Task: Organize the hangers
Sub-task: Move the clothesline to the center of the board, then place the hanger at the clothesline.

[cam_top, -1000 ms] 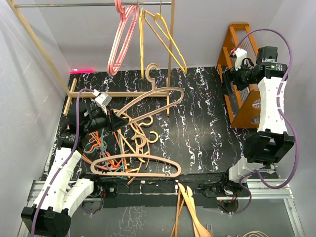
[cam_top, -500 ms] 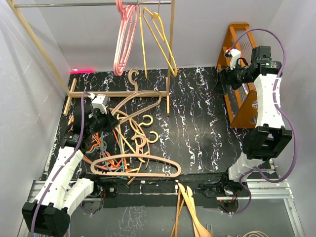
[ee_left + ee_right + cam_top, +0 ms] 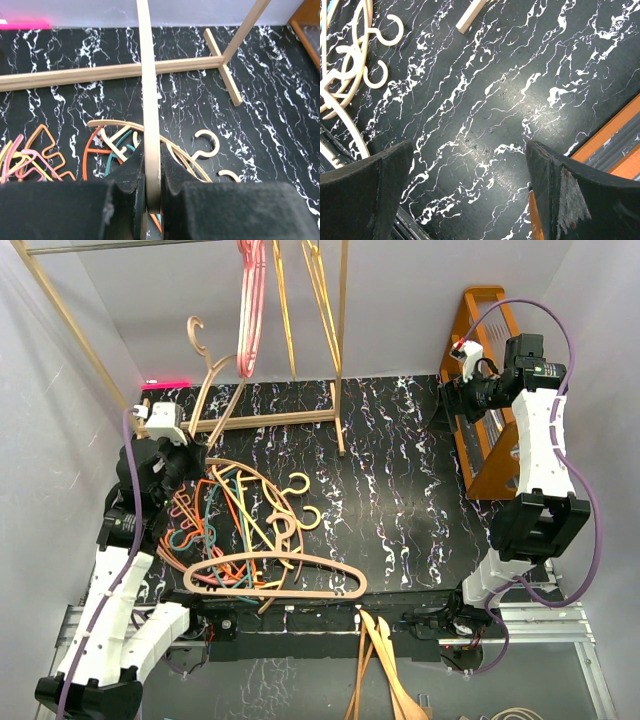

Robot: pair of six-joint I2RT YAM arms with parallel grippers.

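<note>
Moved: my left arm has swung back toward the left wall, lifting the tan hanger up off the middle of the table; its hook now stands higher than a second ago.
Left gripper: clamped tight on the tan hanger's bar, which runs straight up between the fingers.
Right gripper: spread wide with nothing between the fingers, hovering over bare marbled table beside the orange rack.
Pile: pink, orange, teal and tan hangers lie tangled on the table by my left arm.
Rail: a pink hanger and yellow hangers hang from it.
</note>
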